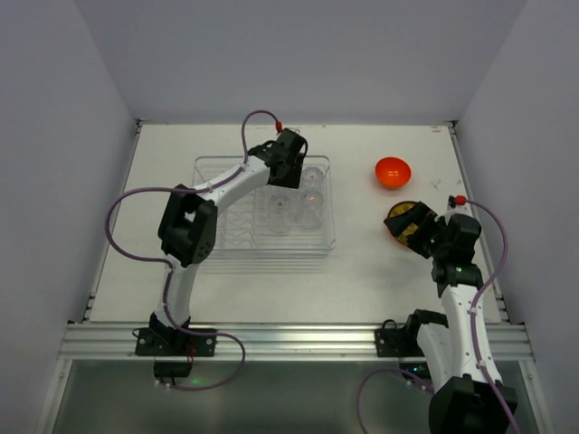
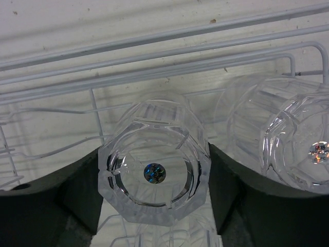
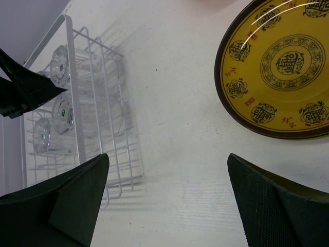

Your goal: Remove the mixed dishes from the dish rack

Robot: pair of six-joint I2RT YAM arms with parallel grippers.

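Observation:
The clear dish rack (image 1: pixel 237 228) sits left of centre, with wire dividers (image 2: pixel 154 51). My left gripper (image 1: pixel 288 165) reaches into its far right part. In the left wrist view my left gripper (image 2: pixel 154 150) is shut on a small clear glass (image 2: pixel 154 170), base up, with a finger touching each side. Another glass (image 2: pixel 298 149) stands just to its right. Three glasses (image 1: pixel 308 208) show in the rack from above. My right gripper (image 3: pixel 167 157) is open and empty above the table, beside the patterned yellow plate (image 3: pixel 280 72). The orange bowl (image 1: pixel 393 171) sits on the table at the far right. Edges of the orange and green plates show beneath the yellow plate; the black plate is out of view.
The yellow plate (image 1: pixel 399 217) lies right of the rack, partly under my right gripper (image 1: pixel 418 228). The rack's near right corner (image 3: pixel 97 128) shows in the right wrist view. White walls close in the table on three sides.

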